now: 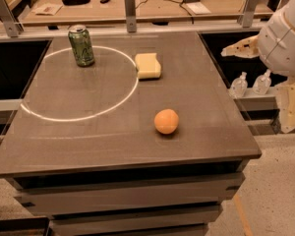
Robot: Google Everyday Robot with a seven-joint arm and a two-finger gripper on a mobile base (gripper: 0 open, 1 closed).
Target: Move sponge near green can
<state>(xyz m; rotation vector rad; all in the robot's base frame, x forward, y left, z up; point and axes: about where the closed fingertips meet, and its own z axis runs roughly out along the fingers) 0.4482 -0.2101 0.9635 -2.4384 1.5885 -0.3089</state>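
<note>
The pale yellow sponge lies flat on the grey table, just outside the right side of a white ring. The green can stands upright inside the ring at the back left, about a can's height to the left of the sponge. My gripper is a pale pointed part at the end of the white arm. It hangs off the table's right edge, well to the right of the sponge and at about its depth. It holds nothing that I can see.
An orange ball sits on the table nearer the front, right of middle. The white ring marks the table's left half. Two small clear bottles stand on a ledge to the right. A cluttered workbench runs behind.
</note>
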